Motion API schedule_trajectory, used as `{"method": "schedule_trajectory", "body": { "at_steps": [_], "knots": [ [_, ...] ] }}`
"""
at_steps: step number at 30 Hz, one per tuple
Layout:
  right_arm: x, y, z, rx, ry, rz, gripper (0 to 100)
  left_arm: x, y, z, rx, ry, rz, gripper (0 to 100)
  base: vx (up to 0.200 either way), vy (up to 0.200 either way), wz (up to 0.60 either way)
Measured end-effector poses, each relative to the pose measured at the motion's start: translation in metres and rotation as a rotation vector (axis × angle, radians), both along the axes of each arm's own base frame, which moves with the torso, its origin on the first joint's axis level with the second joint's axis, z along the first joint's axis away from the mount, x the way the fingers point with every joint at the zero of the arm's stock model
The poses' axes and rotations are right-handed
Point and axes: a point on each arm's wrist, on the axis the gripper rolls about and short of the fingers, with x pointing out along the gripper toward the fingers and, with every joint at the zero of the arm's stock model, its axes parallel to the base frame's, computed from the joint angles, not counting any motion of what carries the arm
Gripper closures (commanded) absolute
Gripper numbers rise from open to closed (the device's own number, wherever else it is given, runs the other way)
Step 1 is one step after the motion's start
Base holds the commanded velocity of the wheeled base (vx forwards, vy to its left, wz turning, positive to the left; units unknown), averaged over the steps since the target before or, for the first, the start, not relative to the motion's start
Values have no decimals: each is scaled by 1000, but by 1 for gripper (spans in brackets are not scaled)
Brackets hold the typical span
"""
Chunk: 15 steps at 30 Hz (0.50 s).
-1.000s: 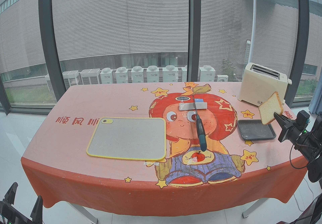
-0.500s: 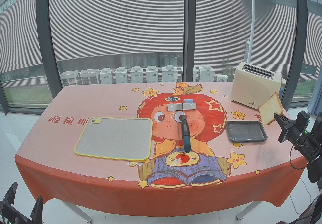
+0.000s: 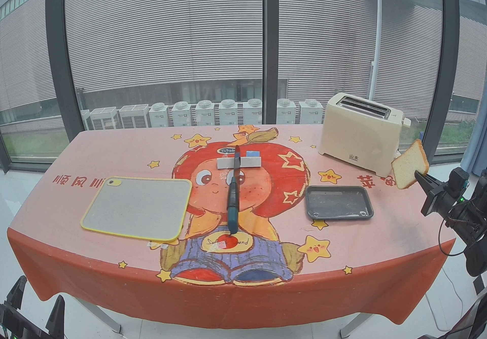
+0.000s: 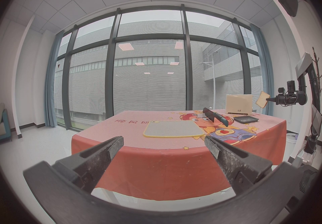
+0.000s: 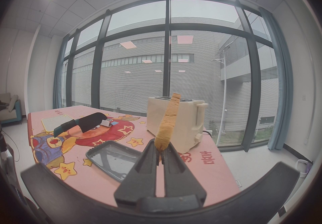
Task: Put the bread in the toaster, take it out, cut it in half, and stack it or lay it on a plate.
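Right wrist view has our right fingers clenched on the tan square bread slice, which we should carry upright into a slot of the cream plastic toaster just beyond them.

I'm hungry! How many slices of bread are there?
1: a bread slice held by the right gripper, in the air beside the toaster, whose slots may hide more.

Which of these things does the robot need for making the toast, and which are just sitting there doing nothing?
For the job:
- bread slice, held in the right claw
- toaster
- knife
- cutting board
- dark tray, probably standing in as the plate

Just lying about:
- grey block at the knife's blade
- small blue piece by it
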Motion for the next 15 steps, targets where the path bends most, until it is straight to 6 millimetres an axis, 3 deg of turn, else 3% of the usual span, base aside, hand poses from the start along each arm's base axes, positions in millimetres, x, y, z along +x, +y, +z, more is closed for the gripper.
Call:
{"method": "schedule_trajectory", "body": {
  "at_steps": [7,15],
  "knots": [
    [-2,0,-2,1,12,0,100,0,0,0,0,0,-1,0,0,-200,0],
    [-4,0,-3,2,18,-2,100,0,0,0,1,0,-1,0,0,0,0]
  ]
}}
